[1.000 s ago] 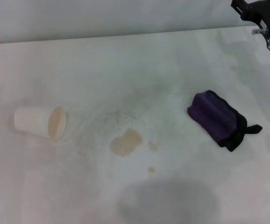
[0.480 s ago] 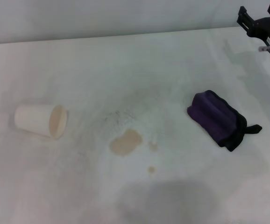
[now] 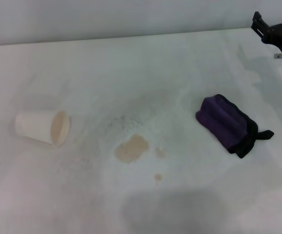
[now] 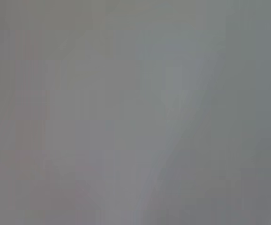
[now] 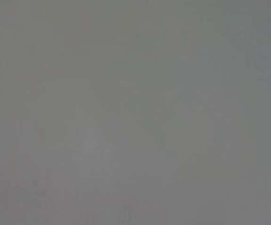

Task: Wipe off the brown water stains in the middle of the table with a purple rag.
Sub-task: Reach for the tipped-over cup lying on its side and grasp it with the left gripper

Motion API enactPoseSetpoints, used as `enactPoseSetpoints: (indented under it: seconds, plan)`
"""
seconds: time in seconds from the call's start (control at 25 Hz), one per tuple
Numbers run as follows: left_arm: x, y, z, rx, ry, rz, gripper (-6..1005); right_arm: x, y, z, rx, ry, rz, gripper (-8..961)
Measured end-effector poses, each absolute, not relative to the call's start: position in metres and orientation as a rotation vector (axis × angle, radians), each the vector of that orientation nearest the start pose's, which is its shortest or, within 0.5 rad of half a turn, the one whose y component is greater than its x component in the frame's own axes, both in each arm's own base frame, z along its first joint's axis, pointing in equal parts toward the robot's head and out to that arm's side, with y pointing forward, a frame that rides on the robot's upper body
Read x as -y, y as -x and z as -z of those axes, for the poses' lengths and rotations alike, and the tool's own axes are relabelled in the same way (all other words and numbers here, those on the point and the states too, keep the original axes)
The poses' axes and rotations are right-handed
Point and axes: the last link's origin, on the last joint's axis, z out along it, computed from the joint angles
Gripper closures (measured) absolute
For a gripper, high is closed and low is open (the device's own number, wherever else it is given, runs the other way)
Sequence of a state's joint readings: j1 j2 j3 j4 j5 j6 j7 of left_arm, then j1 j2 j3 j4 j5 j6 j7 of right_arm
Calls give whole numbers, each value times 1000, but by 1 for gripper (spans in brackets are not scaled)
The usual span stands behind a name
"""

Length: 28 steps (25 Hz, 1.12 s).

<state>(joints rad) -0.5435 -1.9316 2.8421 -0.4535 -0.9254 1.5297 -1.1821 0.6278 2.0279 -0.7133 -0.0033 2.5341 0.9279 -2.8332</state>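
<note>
The brown water stains (image 3: 130,148) lie in the middle of the white table (image 3: 146,73): one tan blotch with two small drops (image 3: 158,165) to its right. The purple rag (image 3: 227,124), bunched, with black edging and a short loop, lies on the table right of the stains. My right gripper (image 3: 272,20) hangs at the far right corner, well behind the rag, its two black fingers apart and empty. My left gripper is out of view. Both wrist views show only plain grey.
A white paper cup (image 3: 42,127) lies on its side at the left, its tan inside facing the stains. A faint grey speckled smudge (image 3: 124,120) sits just behind the blotch. A broad shadow (image 3: 175,209) falls on the table's front.
My right gripper has drifted to the right and slightly down at the far right corner. The rag, cup and stains have not moved.
</note>
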Motion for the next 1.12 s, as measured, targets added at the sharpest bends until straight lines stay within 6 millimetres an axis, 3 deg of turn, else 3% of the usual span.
enactPoseSetpoints:
  seconds: [0.16, 0.36, 0.44, 0.52, 0.56, 0.72, 1.12]
  plan:
    - [-347, 340, -143, 700, 2115, 752, 113, -392, -343, -23, -706, 1535, -583, 80]
    - [-359, 323, -154, 557, 2296, 549, 114, -394, -342, -25, -704, 1528, -588, 80]
    - [-367, 314, -153, 476, 2404, 427, 114, -395, -342, -26, -705, 1519, -591, 80]
    - [-367, 314, -153, 476, 2404, 427, 114, -396, -341, -27, -704, 1515, -594, 80]
    - [-379, 301, -151, 403, 2505, 306, 114, -397, -341, -28, -705, 1511, -596, 80]
    - [-390, 288, -146, 256, 2632, 128, 114, -402, -338, -32, -711, 1486, -607, 80]
    - [-420, 245, -145, -89, 2815, -290, 119, -409, -342, -38, -796, 1401, -627, 80]
